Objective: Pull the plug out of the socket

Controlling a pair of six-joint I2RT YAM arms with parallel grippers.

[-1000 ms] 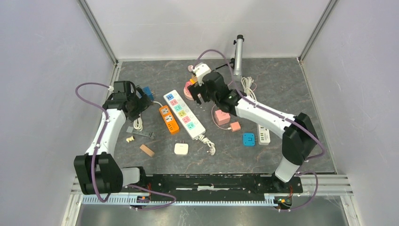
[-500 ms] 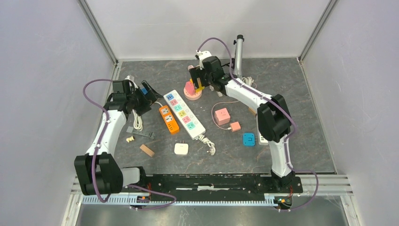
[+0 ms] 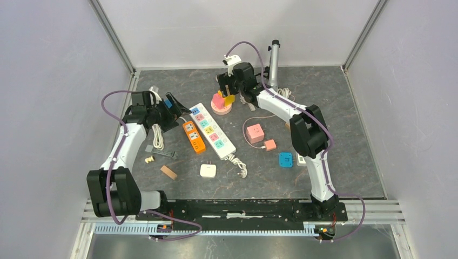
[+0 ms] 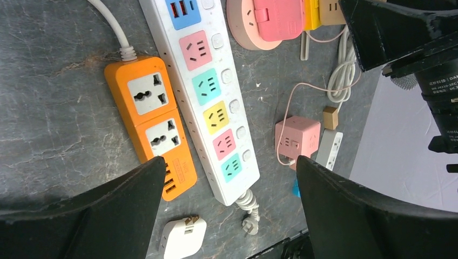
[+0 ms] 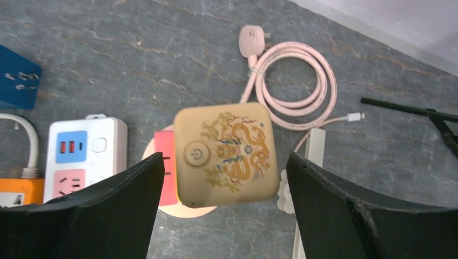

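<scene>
Right claw (image 5: 224, 161) was over the far middle of the table (image 3: 324, 91), and through its wrist camera I was looking straight down on the gold plug (image 5: 226, 154), the one with the dragon print and the round power button. It sat on a yellow plug on the round pink socket (image 5: 186, 211), hard against a pink plug (image 5: 164, 167) on its left. The claw's fingers stood wide, one on each side of the gold plug with a clear gap on both, so I had hold of nothing there. A coiled pink cable (image 5: 294, 86) lay just beyond the plug on the stone-grey top.

Left claw (image 4: 229, 162) hung over the left part of the table, jaws spread as far as I could see them go, empty. Below it I saw the orange power strip (image 4: 154, 124) lying right beside the long white power strip (image 4: 208, 91) with its coloured outlets. A pink cube socket (image 4: 297, 137) sat off to that strip's right, and a small white adapter (image 4: 181, 237) lay near the strip's cord end.
</scene>
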